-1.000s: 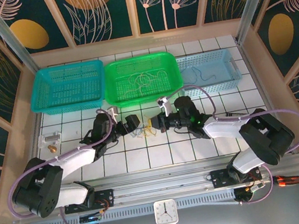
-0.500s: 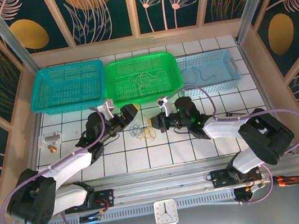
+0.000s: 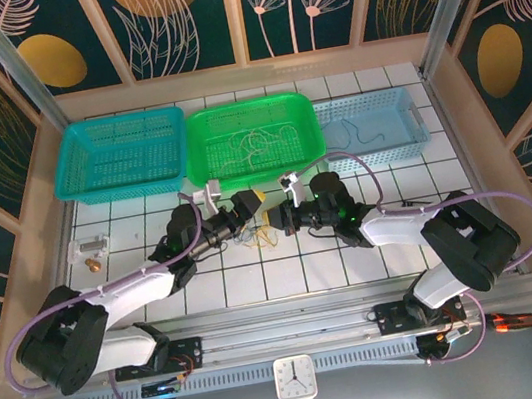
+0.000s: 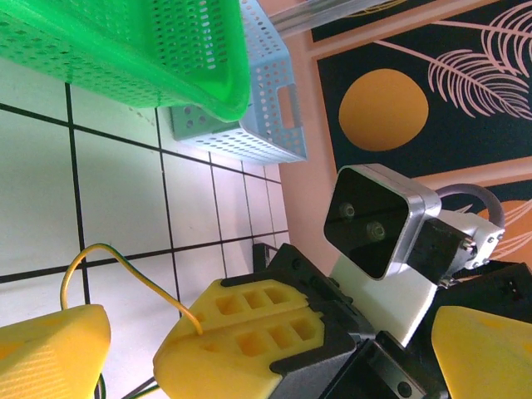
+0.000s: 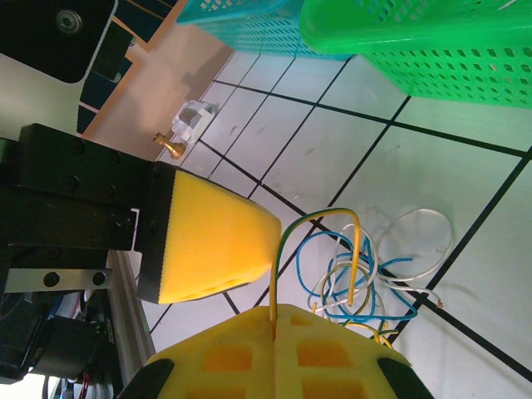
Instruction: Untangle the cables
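The cables (image 5: 366, 283) are a small tangle of blue, white and yellow-green wires on the white tiles, seen from above between both grippers (image 3: 264, 237). My right gripper (image 5: 274, 322) is shut on one yellow-green cable (image 5: 332, 218), which arches up from its tips and drops back into the tangle. My left gripper (image 3: 251, 205) is open just left of it. In the left wrist view its yellow fingers (image 4: 50, 353) stand wide on either side of the right gripper's (image 4: 199, 331) shut tips, where the same cable (image 4: 125, 262) enters. One left finger (image 5: 216, 241) hangs beside the held cable.
Three baskets line the back: teal (image 3: 120, 154), green (image 3: 205, 169) with several loose wires inside, light blue (image 3: 416, 125) with a blue wire. A small brass and white part (image 3: 92, 249) lies at the left. Thick lilac cords run along both arms.
The left gripper, still open, swung from back-left toward the right, up to the right gripper's tips. The right gripper stayed put, shut on the yellow-green cable.
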You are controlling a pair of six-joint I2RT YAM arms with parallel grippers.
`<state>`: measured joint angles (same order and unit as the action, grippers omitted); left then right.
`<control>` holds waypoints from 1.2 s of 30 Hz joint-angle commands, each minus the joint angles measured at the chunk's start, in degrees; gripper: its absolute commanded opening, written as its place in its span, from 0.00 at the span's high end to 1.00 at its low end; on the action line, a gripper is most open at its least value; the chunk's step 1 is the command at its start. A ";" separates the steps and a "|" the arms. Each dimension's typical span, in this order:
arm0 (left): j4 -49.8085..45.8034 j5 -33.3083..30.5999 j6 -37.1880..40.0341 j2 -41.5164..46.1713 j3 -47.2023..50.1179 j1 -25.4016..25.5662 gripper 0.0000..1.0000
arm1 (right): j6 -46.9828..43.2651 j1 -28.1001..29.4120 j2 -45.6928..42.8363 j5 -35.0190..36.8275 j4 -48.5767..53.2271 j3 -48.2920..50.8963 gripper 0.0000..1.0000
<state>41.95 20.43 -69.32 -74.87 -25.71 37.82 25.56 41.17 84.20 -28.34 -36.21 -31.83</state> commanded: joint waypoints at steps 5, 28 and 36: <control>4.99 0.59 -2.21 -2.51 -1.75 0.34 0.01 | 0.10 -0.43 0.08 0.65 -1.98 -1.65 1.00; 10.69 -2.72 -3.96 -9.94 -3.83 0.47 0.01 | 0.67 1.06 0.36 -1.06 -3.17 -0.95 1.00; 12.06 -5.08 -4.14 -10.65 -3.41 0.45 0.03 | 1.02 1.28 0.68 -1.29 -3.52 -0.69 1.00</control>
<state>50.37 17.06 -72.31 -84.90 -28.01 37.95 25.96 41.98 84.40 -28.62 -37.21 -31.86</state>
